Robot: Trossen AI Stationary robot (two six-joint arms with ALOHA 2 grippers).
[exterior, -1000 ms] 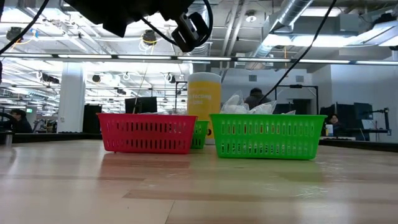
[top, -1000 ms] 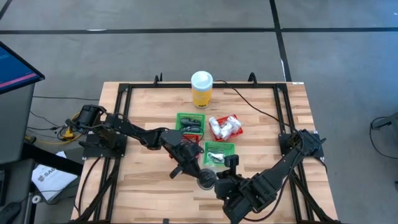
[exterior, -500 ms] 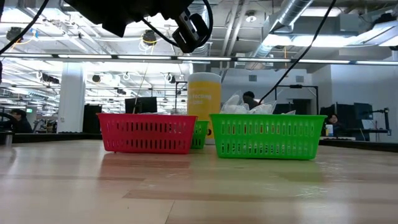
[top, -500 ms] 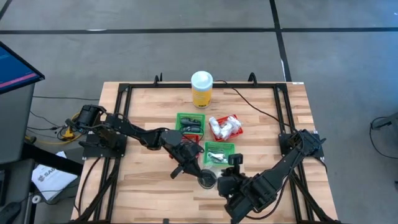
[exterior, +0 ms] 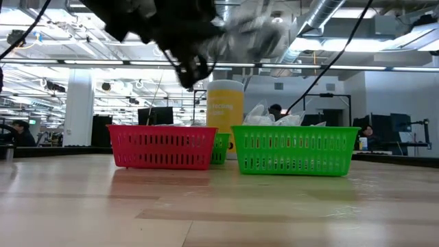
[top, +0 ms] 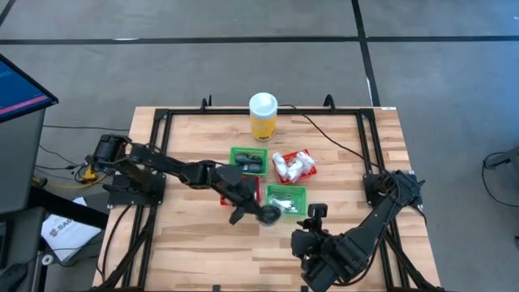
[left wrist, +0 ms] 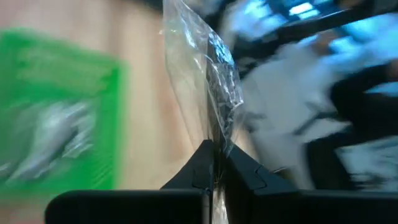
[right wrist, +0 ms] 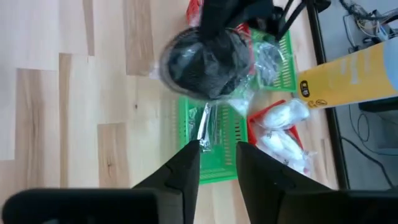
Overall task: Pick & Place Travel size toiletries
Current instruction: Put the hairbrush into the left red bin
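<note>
clear crinkly packet (left wrist: 205, 93) holding a black disc (right wrist: 205, 62) is hanging pinched in the closed left gripper (top: 258, 212), just beside the near green basket (top: 298, 195); right gripper (right wrist: 217, 165) is waiting slightly parted over the worktop (top: 186, 235).

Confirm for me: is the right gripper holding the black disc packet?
No. The right gripper stands open and empty, while the black disc packet hangs from the left gripper, whose fingers are pinched on its clear wrapper.

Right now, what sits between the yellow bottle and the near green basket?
In the high view, the red basket with the white packets lies between the yellow bottle and near green basket.
</note>
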